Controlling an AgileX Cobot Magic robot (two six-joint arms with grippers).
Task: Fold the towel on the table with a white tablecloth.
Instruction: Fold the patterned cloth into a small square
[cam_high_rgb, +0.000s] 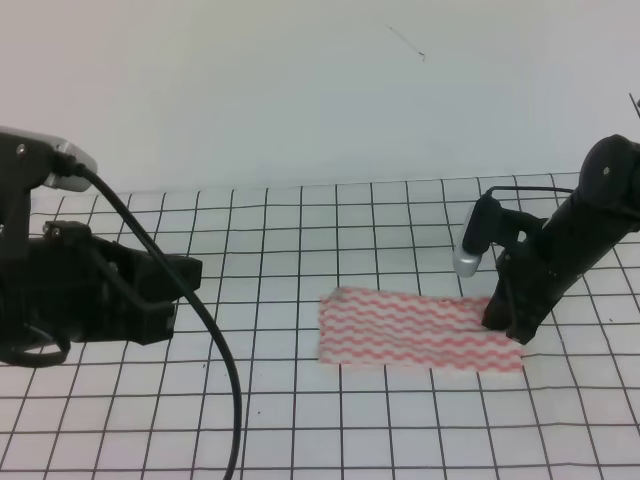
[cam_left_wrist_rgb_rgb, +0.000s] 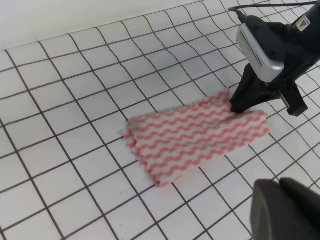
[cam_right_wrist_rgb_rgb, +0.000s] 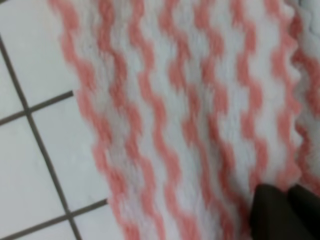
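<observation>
- Towel lies flat on our gridded white tablecloth; open room around its 9 o'clock edge.
- Right gripper presses its 3 o'clock end, jaws seemingly clenched; all our views show them.
- Left gripper well apart; jaws' state we cannot tell.

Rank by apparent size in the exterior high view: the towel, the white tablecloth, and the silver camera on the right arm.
1. White tablecloth, by far the largest.
2. Towel, a few grid squares wide.
3. Silver camera, the smallest, though it sits above the table, so its nearness is unsure.
</observation>
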